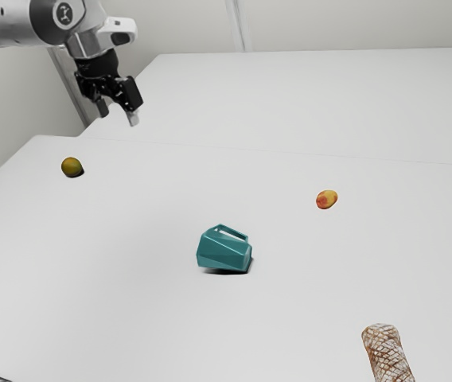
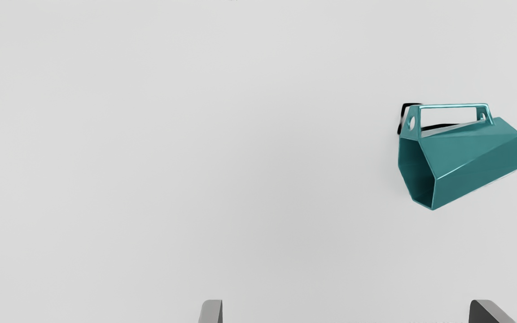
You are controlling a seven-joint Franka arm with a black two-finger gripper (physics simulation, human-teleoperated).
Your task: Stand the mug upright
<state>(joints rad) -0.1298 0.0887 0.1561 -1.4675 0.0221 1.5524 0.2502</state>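
Patterned piece: a rough cylinder with a brown-and-white net pattern [image 1: 387, 354], nearest the exterior camera, at the exterior view's right, cut off by the lower edge.
Mug: teal and faceted [image 1: 224, 251], lying on its side on the bench [image 1: 114, 310], around the middle of the exterior view (not upright). In the wrist view its hollow mouth is exposed, and its squared handle is on the side away from the fingertips.
Red-yellow item: small and rounded [image 1: 326, 199], farther off than the mug and toward the exterior view's right.
Olive-green ball: small [image 1: 72, 167], near the bench's far edge at the exterior view's left.
Gripper: raised above the bench [image 1: 118, 117], at the exterior view's upper left, well apart from the mug. Its two fingers [image 2: 211, 312] stand wide apart.
Arm: white and grey [image 1: 7, 24], entering from the exterior view's upper left.
Pale surface: broad and flat [image 1: 313, 103], beyond the bench.
Wall: light grey [image 1: 353, 24], farthest back.
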